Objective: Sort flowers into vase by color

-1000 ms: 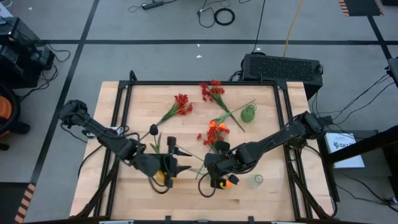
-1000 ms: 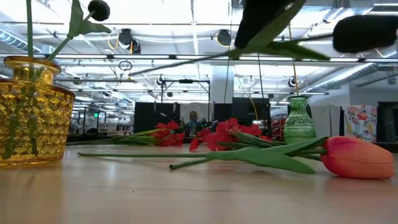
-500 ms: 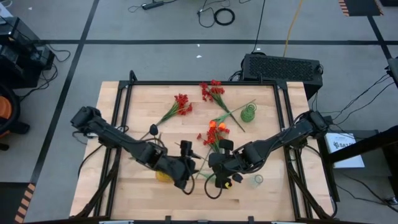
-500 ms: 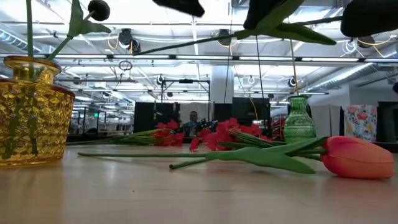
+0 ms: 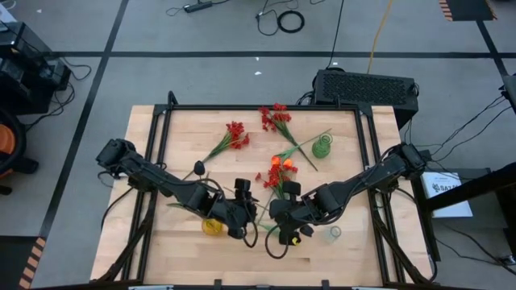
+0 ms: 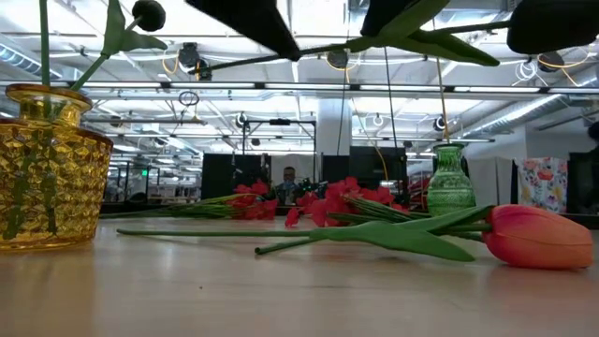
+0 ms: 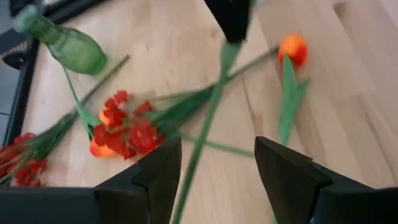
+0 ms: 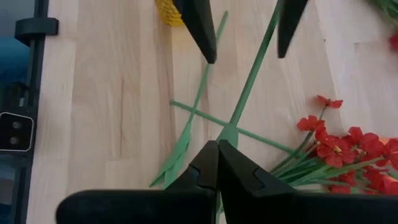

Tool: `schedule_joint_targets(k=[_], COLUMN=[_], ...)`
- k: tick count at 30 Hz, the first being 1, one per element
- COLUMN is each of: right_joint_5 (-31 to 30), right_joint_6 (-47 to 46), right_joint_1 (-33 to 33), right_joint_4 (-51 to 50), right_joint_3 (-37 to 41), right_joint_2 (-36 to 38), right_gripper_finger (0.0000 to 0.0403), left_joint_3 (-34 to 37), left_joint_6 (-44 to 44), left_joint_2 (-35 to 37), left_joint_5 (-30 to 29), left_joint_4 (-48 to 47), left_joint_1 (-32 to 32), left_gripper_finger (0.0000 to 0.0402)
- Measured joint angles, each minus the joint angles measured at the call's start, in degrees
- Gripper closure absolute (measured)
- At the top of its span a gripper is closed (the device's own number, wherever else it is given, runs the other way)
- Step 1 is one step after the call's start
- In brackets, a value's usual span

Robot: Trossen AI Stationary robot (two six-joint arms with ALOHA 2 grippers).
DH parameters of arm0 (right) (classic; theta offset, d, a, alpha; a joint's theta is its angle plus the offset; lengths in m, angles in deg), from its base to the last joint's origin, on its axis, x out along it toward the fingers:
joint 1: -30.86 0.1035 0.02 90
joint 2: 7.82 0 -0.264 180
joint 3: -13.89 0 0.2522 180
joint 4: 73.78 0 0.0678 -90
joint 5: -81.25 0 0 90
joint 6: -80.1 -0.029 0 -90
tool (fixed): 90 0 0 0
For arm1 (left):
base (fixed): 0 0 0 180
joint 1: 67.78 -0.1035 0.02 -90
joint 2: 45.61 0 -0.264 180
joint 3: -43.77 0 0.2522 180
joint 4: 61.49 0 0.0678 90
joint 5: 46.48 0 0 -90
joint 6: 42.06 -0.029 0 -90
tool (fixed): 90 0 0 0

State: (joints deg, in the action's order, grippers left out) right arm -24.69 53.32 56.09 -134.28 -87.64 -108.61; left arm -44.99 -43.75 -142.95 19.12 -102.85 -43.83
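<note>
A: The held stem (image 8: pixel 249 74), which way does it run?

B: In the right wrist view its long axis goes from the right end effector (image 8: pixel 217 158) at lower centre up toward the top edge, tilted right. That end effector's fingers are pressed together on the stem near its leaves. The bloom is black.

A: The left one?

B: The left end effector (image 7: pixel 214 165) has its fingers spread, and the stem passes through the gap without touching either. In the high view it sits at lower centre (image 5: pixel 242 211), just left of the right end effector (image 5: pixel 284 219).

A: Arm poses?

B: In the high view both arms reach in low from the table (image 5: pixel 161 242) sides, the left from middle left, the right from middle right, wrists almost meeting.

A: Other flowers?

B: An orange tulip (image 6: pixel 533 236) lies flat at lower right of the low view, its stem pointing left. Red clusters (image 5: pixel 274 173) sit at centre in the high view, with more at top centre (image 5: pixel 274 117). A black bloom (image 6: pixel 148 14) stands in the yellow vase (image 6: pixel 51 178) at left. The green vase (image 5: pixel 322 147) is right of centre; a clear vase (image 5: pixel 334 234) at lower right is hard to make out.
</note>
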Motion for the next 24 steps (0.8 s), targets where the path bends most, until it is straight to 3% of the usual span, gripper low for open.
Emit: schedule_joint_targets(k=[9,21,24], right_joint_5=[1.2,-0.1,-0.8], right_joint_6=[1.8,0.5,-0.8], right_joint_1=[-0.4,-0.5,-0.5], right_joint_4=[2.7,3.1,3.4], right_joint_3=[0.0,0.0,0.0], right_joint_2=[0.1,0.1,0.1], right_gripper_finger=[0.0402,0.0401,0.0382], left_joint_3=[0.0,-1.1,-2.1], left_joint_6=[-0.2,-2.6,-3.6], left_joint_2=[0.0,0.0,0.0], left_joint_5=[-0.3,-0.6,-0.7], left_joint_4=[-1.6,-3.4,-3.3], left_joint_1=[-0.3,-0.4,-0.1], left_gripper_finger=[0.0235,0.0378,0.0394])
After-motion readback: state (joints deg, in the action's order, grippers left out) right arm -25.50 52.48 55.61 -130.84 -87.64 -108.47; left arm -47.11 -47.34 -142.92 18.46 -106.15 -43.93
